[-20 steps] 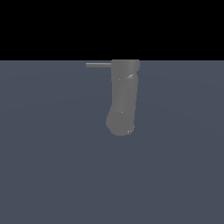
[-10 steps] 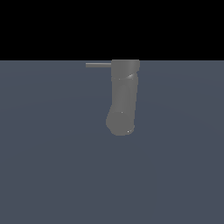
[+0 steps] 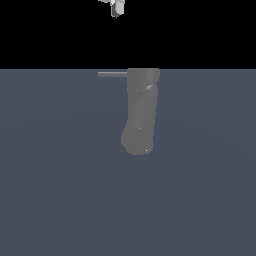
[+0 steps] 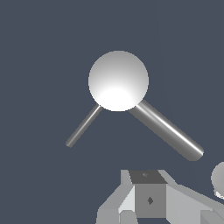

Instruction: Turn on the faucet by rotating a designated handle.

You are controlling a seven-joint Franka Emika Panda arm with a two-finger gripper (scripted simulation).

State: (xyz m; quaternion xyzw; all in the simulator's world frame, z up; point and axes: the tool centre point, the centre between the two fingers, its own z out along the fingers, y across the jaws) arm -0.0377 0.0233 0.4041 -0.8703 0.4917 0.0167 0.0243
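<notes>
The faucet is a thick dark-grey cylinder, slightly bent, standing on the grey floor in the middle of the exterior view. Its handle is a thin rod sticking out from the faucet's top toward the exterior view's left. My gripper shows only as a small white tip at the top edge, high above the handle and well apart from it. In the wrist view the faucet appears as a bright round end with the thin handle and a thicker rod branching from it. Grey parts of the gripper fill the picture's edge, and I cannot see how the fingers stand.
The flat grey floor stretches all around the faucet. A pale rounded part shows at the edge of the wrist view.
The gripper's white tip has come into the top of the exterior view; it was not visible before. The faucet and handle have not moved.
</notes>
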